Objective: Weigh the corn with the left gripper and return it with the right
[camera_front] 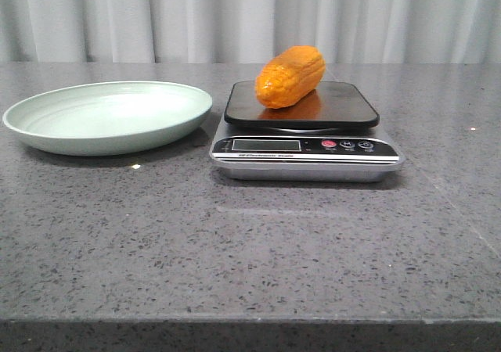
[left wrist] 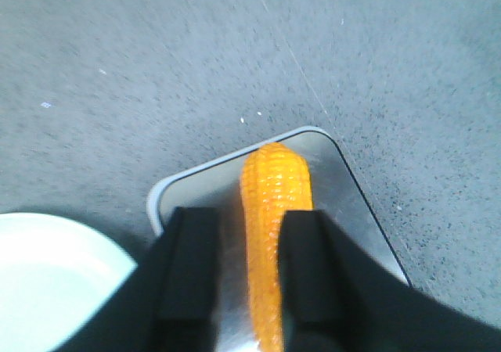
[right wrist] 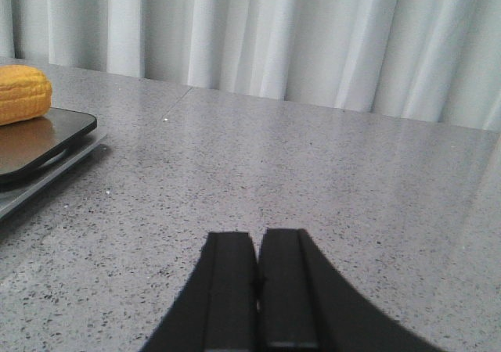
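Observation:
The orange corn (camera_front: 290,77) lies on the black platform of the kitchen scale (camera_front: 344,111), tilted a little. No gripper shows in the front view. In the left wrist view the corn (left wrist: 275,195) lies lengthwise on the scale (left wrist: 168,192), seen between the spread fingers of my left gripper (left wrist: 250,215). That gripper is open and holds nothing, and it seems to be above the corn. My right gripper (right wrist: 257,238) is shut and empty, low over the table to the right of the scale (right wrist: 39,145). The corn (right wrist: 22,92) shows at that view's edge.
A pale green plate (camera_front: 109,133) stands empty left of the scale, and its rim shows in the left wrist view (left wrist: 47,274). The grey speckled table runs to a white curtain (camera_front: 250,16) at the back. The table's front edge (camera_front: 250,319) is near.

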Robot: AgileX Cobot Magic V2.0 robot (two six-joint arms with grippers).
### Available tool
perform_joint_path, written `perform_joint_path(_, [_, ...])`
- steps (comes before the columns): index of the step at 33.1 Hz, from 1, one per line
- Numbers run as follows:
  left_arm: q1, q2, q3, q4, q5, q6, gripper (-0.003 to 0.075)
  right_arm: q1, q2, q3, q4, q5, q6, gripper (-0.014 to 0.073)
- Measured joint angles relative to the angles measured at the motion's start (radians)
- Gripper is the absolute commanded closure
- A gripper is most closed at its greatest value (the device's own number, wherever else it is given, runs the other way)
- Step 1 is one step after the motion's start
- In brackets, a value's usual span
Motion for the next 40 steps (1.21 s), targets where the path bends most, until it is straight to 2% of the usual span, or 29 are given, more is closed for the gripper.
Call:
perform_joint_path(7, [0.0,-0.252,0.303,0.01,-0.149,0.0,0.0594,0.0,0.0,0.0,0.0,0.0,0.0,0.0453])
perform_joint_path(17, [0.0,-0.738,0.8,0.035,-0.49,0.002,0.0594,0.0,0.0,0.0,0.0,0.0,0.0,0.0453])
perform_joint_path(21, [0.0,-0.92,0.979,0.074,-0.578,0.002,0.0594,0.0,0.0,0.0,0.0,0.0,0.0,0.0453])
perform_joint_path(29, [0.0,-1.236,1.24,0.134,-0.638,0.002,0.0594,0.0,0.0,0.0,0.0,0.0,0.0,0.0453])
perform_joint_path(40, [0.0,-1.588,1.491,0.22,-0.71,0.002,0.0594,0.0,0.0,0.0,0.0,0.0,0.0,0.0453])
